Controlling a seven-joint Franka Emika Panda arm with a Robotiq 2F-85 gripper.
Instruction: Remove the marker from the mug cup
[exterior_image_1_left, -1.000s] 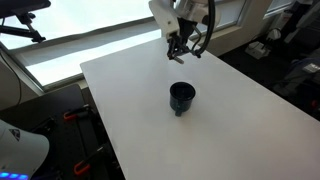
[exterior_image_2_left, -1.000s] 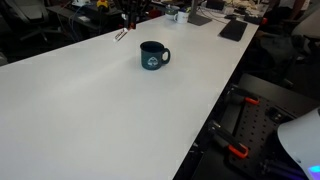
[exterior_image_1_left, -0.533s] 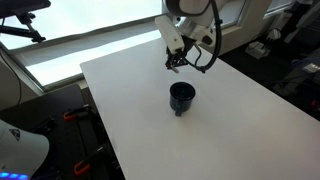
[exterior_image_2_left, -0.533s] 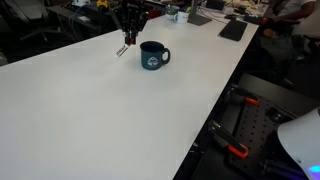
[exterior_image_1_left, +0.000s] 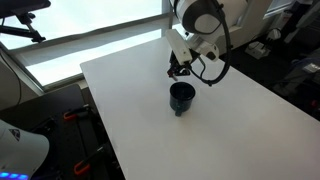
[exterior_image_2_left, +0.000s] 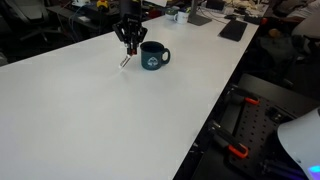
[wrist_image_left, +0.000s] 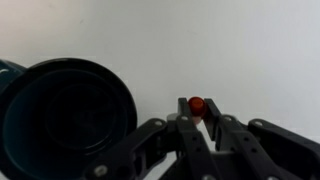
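One change: gripper (exterior_image_2_left: 128, 36) drops from higher up to just beside mug cup (exterior_image_2_left: 152, 56), jaws pinching marker (exterior_image_2_left: 125, 59). Marker hangs outside mug, opposite handle, tip near table (exterior_image_2_left: 100, 120). Removal looks done, set-down probably next.

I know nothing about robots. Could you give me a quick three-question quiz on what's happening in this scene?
1. True or false: the marker is standing inside the mug.
2. What colour is the marker's tip in the wrist view? A) green B) red C) yellow
3. Fill the gap: the gripper is shut on the ____.

Key: 1 false, it hangs beside the mug, outside it; 2 B; 3 marker.
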